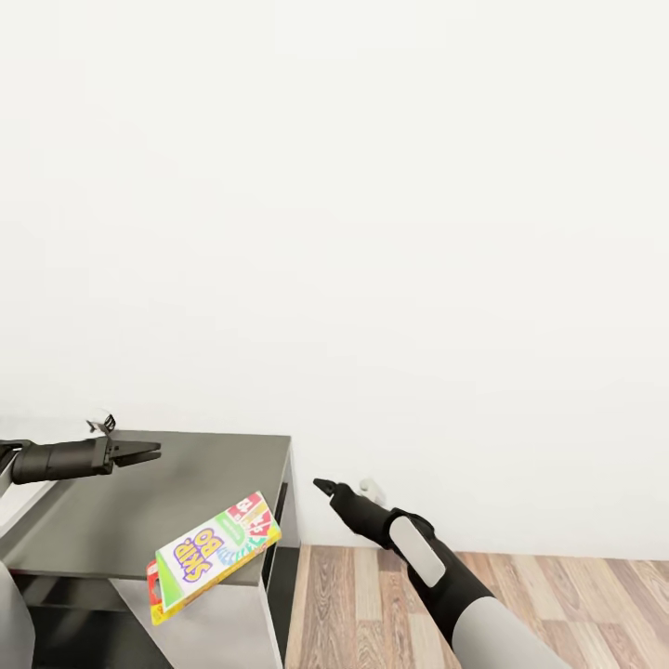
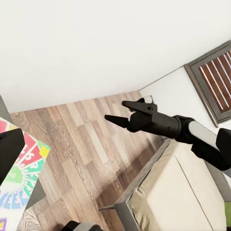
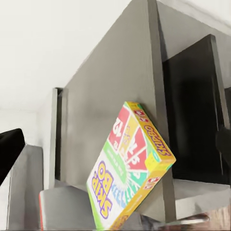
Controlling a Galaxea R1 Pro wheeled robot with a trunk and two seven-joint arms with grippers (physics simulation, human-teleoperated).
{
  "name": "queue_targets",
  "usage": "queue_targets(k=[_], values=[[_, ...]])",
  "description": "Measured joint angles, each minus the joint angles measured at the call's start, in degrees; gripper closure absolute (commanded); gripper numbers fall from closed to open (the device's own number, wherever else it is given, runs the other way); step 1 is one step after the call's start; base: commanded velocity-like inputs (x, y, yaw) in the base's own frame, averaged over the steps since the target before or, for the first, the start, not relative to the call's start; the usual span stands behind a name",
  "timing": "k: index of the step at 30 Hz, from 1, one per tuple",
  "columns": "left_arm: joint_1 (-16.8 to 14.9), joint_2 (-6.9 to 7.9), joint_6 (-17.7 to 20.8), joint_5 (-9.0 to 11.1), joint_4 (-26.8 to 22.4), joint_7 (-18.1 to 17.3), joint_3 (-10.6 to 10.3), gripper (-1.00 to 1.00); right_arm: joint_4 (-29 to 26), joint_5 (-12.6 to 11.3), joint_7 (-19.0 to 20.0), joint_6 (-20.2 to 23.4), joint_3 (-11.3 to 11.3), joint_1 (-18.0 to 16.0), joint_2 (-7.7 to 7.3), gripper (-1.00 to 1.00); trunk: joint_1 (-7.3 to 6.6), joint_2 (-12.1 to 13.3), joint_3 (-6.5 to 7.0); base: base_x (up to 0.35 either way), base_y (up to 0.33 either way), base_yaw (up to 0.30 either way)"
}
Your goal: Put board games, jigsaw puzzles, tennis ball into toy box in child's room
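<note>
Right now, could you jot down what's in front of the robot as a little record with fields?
Surface: dark-grey table wing, against a white wall
Item on it: SKIP-BO board game, lying at the front corner and overhanging the edge
Left tool: above the table, holding nothing, jaws wide apart
Right tool: over the wood floor, beside the table, empty, jaws apart in the left wrist view
Also seen: beige bed in the left wrist view

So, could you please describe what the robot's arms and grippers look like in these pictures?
Both arms end in black cylindrical wrists. The left gripper and right gripper each have two slim, pointed black fingers. The right forearm is black with a rounded light-grey panel, turning light grey further up. No loose cables or markings are visible.
</note>
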Motion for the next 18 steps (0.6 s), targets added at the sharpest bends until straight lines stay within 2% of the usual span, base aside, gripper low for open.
queue_targets(k=[2,5,18], values=[[-0.01,0.00,0.00,0.00,0.01,0.00,0.00,-1.00,-0.04,-2.28,-0.11,1.07,0.08,0.00,0.00,-1.00,0.01,0.00,0.00,-0.115,0.002,0.000],[-0.01,0.00,0.00,0.00,0.01,0.00,0.00,-1.00,0.00,-3.42,-0.29,1.53,0.06,0.00,0.00,-1.00,0.03,0.00,0.00,-0.227,0.001,0.000],[0.00,0.00,0.00,0.00,0.00,0.00,0.00,-1.00,1.09,-4.18,-1.20,2.80,-0.19,0.00,0.00,-1.00,0.01,0.00,0.00,-0.167,0.000,0.000]])
